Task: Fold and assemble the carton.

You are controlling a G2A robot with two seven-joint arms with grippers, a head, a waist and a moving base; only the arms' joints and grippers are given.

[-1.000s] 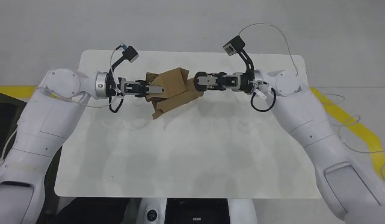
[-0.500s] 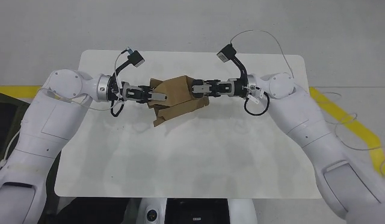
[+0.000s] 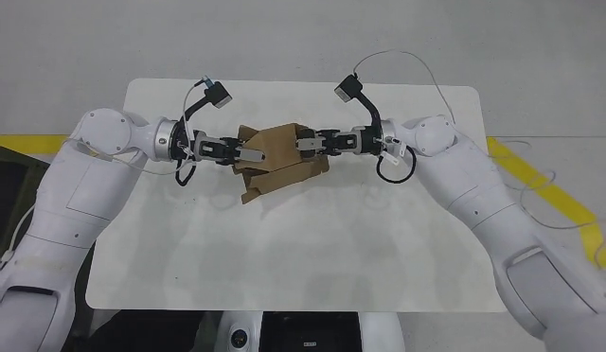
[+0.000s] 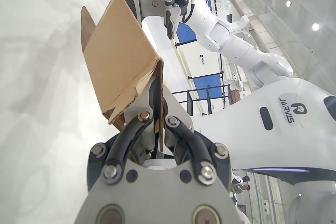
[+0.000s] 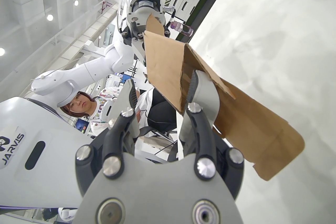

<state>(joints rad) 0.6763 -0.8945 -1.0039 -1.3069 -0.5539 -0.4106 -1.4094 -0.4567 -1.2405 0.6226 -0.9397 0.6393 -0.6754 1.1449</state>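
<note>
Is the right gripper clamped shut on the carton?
No, the right gripper is open: one finger lies against the carton, and the other stands apart from it.

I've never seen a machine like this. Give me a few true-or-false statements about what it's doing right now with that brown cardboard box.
1. The brown cardboard carton sits between the two grippers, over the white table. True.
2. The left gripper is shut on a flap of the carton. True.
3. The right gripper is clamped tight on the carton. False: its jaws stand apart, with one finger against the cardboard.
4. The carton is already a finished, closed box. False: its flaps stick out at angles, not yet folded in.
</note>
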